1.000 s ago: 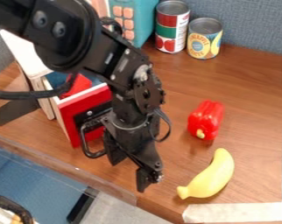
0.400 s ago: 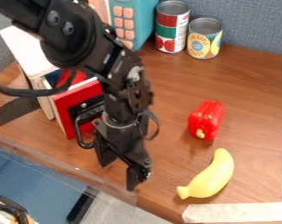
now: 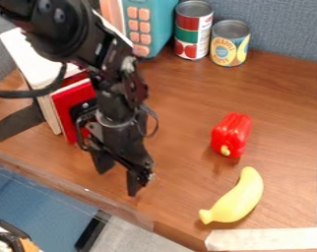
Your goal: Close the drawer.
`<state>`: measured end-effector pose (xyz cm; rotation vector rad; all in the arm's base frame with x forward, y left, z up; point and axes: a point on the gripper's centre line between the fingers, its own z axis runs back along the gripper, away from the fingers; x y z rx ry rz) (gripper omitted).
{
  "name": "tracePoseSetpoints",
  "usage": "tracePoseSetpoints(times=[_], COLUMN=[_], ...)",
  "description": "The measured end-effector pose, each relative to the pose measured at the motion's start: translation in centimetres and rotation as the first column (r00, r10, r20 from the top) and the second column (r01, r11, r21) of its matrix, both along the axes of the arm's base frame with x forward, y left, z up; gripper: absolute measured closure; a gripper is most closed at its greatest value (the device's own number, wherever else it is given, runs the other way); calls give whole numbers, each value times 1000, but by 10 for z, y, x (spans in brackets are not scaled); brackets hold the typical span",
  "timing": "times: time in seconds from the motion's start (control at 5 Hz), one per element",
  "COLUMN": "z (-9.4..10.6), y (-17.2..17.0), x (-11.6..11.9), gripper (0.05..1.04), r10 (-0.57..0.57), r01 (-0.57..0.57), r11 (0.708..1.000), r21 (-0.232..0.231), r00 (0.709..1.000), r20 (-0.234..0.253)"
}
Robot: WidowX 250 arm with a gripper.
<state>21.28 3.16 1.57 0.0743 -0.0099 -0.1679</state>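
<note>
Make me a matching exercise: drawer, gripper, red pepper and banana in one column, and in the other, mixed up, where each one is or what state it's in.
Things
1. Drawer
2. Gripper
3. Red pepper
4. Banana

Places and states
A. Lying between the two cans and the yellow toy fruit
B. Red-fronted, in the white cabinet
C. On the wood, nearest the corner of pale tape
D. Open, hanging low near the table's front edge

Right pairs: 1-B, 2-D, 3-A, 4-C

open tabletop between gripper and red pepper, banana blocking lower right
</note>
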Motion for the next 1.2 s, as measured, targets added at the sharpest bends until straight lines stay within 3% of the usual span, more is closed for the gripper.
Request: tracePoseSetpoints(times=[0.8,1.2], z=[-1,7], y=[26,-20], x=[3,3], gripper=[84,84], r10=[61,-73], r01=[-61,73], r11=[998,997], r21=[0,10], r00=[998,997], r20=[-3,7])
